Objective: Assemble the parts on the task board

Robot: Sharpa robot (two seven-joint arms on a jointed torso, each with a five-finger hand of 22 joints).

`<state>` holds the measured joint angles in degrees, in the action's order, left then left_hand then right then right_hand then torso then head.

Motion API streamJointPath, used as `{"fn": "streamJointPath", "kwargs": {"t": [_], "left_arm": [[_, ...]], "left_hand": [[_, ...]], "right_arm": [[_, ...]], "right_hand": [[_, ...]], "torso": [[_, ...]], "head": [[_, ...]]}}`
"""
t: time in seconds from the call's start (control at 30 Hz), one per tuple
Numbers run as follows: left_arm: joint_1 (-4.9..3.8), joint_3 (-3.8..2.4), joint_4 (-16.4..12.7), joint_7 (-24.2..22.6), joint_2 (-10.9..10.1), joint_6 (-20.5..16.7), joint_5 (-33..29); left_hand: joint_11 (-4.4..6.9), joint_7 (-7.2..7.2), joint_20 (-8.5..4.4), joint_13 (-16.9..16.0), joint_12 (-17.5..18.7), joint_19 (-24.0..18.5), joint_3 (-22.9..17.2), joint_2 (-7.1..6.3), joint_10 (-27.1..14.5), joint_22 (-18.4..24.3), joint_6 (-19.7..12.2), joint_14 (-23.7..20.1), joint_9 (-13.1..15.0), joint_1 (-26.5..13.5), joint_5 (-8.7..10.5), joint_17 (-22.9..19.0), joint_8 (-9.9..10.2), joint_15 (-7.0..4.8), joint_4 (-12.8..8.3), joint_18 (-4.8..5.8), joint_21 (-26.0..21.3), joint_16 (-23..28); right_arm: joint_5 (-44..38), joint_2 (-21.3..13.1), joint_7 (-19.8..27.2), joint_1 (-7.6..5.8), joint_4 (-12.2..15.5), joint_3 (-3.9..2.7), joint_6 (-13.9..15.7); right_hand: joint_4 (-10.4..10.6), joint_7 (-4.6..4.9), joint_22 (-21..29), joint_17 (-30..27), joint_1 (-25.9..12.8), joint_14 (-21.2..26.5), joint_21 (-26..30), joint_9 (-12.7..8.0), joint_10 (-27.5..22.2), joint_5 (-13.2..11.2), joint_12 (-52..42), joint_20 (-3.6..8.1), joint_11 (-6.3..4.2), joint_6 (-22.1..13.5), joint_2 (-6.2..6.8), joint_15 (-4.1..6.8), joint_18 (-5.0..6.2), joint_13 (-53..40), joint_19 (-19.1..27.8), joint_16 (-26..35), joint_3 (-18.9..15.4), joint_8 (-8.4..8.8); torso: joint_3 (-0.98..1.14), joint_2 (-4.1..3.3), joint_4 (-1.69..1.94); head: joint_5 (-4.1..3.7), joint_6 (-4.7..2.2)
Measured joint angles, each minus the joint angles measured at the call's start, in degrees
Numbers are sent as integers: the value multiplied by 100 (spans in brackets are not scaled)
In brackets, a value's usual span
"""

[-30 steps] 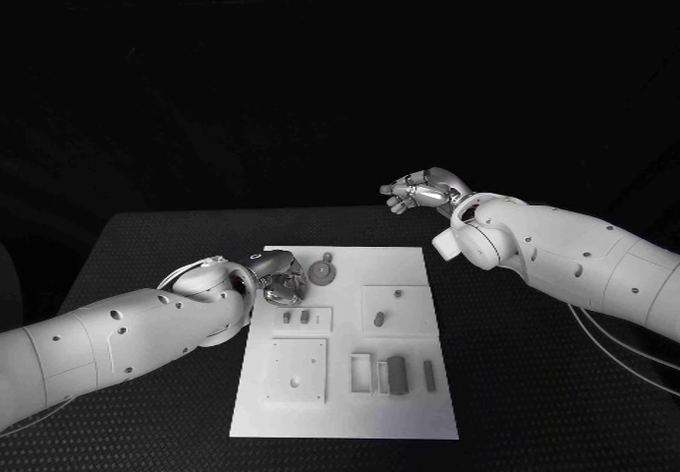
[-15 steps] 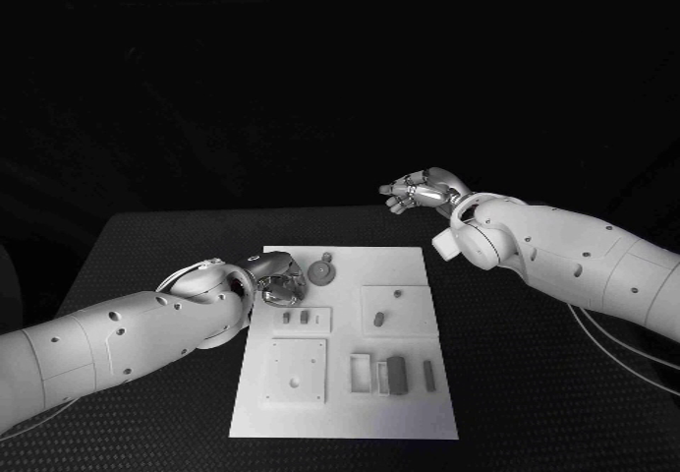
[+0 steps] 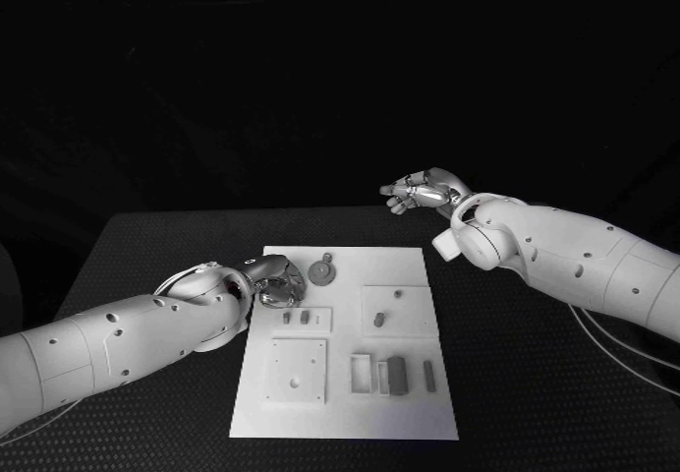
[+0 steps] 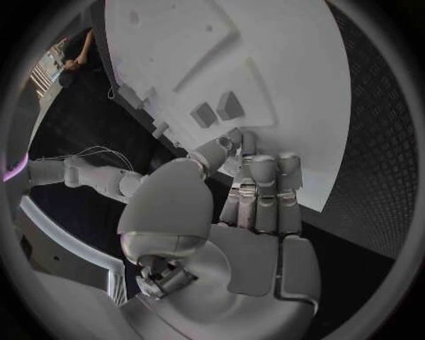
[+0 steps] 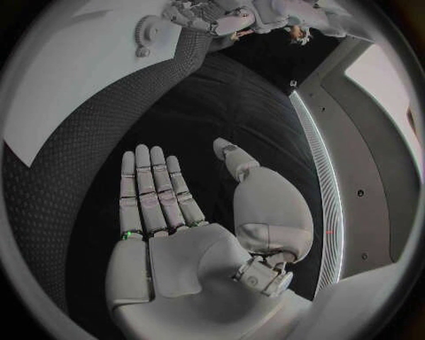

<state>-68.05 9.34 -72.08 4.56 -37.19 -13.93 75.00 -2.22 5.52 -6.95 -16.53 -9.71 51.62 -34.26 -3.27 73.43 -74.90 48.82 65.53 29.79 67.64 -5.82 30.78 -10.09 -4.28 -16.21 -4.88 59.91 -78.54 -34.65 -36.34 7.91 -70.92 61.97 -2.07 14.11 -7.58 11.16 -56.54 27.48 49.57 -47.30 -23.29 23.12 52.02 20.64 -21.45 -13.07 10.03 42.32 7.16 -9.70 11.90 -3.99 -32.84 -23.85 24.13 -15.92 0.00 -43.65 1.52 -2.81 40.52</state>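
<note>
The white task board (image 3: 347, 413) lies in the middle of the black table. A round toothed part (image 3: 323, 270) sits near its far left corner. Two small pegs (image 3: 295, 317) and an oval part (image 3: 380, 318) stand in raised blocks. My left hand (image 3: 276, 280) is at the board's far left edge beside the toothed part. Its fingers (image 4: 264, 184) are curled down at the board's edge (image 4: 292, 85) with nothing seen in them, near two small blocks (image 4: 217, 110). My right hand (image 3: 421, 190) hovers beyond the board's far right corner, palm (image 5: 177, 241) flat and empty.
Several narrow rectangular pieces (image 3: 394, 374) lie at the board's near right, beside a square raised plate (image 3: 298, 372). The right wrist view shows the board (image 5: 71, 78), the toothed part (image 5: 146, 32) and my left hand (image 5: 208, 18) far off. Black table (image 3: 156, 246) surrounds the board.
My left hand has shifted slightly to the left at the board's far edge. The right arm has not moved.
</note>
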Motion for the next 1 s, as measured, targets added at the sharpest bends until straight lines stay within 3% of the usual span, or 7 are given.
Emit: {"fn": "streamJointPath", "kwargs": {"t": [0.1, 0.47, 0.6, 0.7, 0.77, 0.83, 1.0], "left_arm": [[-1, -1, 18, 21, -7, 2, -12], [-12, -23, 147, 50, -44, -17, -39], [-24, -44, 313, 33, -81, -90, -107], [-25, -89, 496, 16, -112, -194, -300], [-30, -141, 685, 10, -121, -261, -655], [-60, -144, 818, 10, -132, -313, -1121], [-214, -192, 1060, -52, -189, -411, -2993]], "left_hand": [[1, -42, 0, -9, 0, 0, 63, -104, 1, 0, -125, 0, -25, -17, 32, -18, 45, 0, -18, 0, 20, 0], [9, -82, 1, -27, 7, 0, 96, -126, 8, -4, -306, 0, -54, 5, 32, -43, 105, -1, -16, 1, 20, -22], [-9, 120, 0, -35, 90, -1, 46, -78, -49, -4, -44, 17, 24, 53, -1, -72, -88, 22, 28, 2, 6, -22], [-26, 217, 19, -8, 175, -66, -72, -57, -114, -3, 134, -62, 61, 74, -11, -125, -231, 101, 56, 3, -69, 29], [-107, 247, 21, 47, 219, -68, -91, -57, -212, -3, 165, -88, 83, 74, 11, -161, -283, 127, 75, 73, -86, 85], [-125, 246, 29, 19, 196, -120, -102, -69, -236, -3, 165, -190, 83, -6, 95, -237, -284, 142, 123, 70, -159, 227], [-137, 298, 84, -21, 195, -357, -46, -133, -258, 82, 193, -438, 113, -251, 201, -470, -395, 166, 241, 34, -429, 671]], "right_arm": [[0, -4, 0, 0, 0, 0, 0], [0, -23, 0, 2, 1, 0, 0], [-28, -70, -5, 13, 10, 0, -10], [-132, -117, -15, 21, 27, 1, -39], [-305, -192, -25, 22, 78, 5, -71], [-524, -279, -36, 23, 109, 11, -113], [-1254, -439, -105, 69, 163, 25, -300]], "right_hand": [[-16, 0, 0, 0, 0, 0, 22, -6, 0, 0, 0, 0, 0, 0, 0, 0, 5, 0, 0, 0, -16, 0], [-16, 0, -1, 0, 0, 0, 22, -5, 0, 0, 0, 0, 0, 0, 0, 0, 60, 0, 0, 0, -16, 0], [-127, 0, -28, 0, 197, 0, 23, -15, 0, -85, 0, 0, 0, 0, -68, 0, 60, 0, 0, 0, -19, -31], [-347, 0, -43, 0, 475, 0, 22, -28, 53, -212, 0, 0, -11, 0, -126, 0, 59, 0, 0, 0, 72, -33], [-488, 0, -50, 1, 663, 0, 22, -34, 53, -306, 0, -26, -10, 0, -151, 0, 59, 0, -26, 0, 186, -59], [-593, 0, -55, 1, 788, -39, 22, -41, 93, -383, 0, -63, -11, 36, -154, 24, 102, 0, -68, 0, 291, -70], [-602, 19, -81, 34, 1071, -318, -43, -49, 249, -749, -6, -79, -73, 229, -40, 111, 233, -1, -360, -116, 719, -172]], "torso": [[0, 0, 0], [2, 1, -1], [2, 2, -1], [3, 3, -1], [2, 4, -1], [2, 5, -1], [3, 9, 5]], "head": [[3, -1], [1, -23], [10, -48], [16, -74], [19, -103], [21, -126], [7, -168]]}}
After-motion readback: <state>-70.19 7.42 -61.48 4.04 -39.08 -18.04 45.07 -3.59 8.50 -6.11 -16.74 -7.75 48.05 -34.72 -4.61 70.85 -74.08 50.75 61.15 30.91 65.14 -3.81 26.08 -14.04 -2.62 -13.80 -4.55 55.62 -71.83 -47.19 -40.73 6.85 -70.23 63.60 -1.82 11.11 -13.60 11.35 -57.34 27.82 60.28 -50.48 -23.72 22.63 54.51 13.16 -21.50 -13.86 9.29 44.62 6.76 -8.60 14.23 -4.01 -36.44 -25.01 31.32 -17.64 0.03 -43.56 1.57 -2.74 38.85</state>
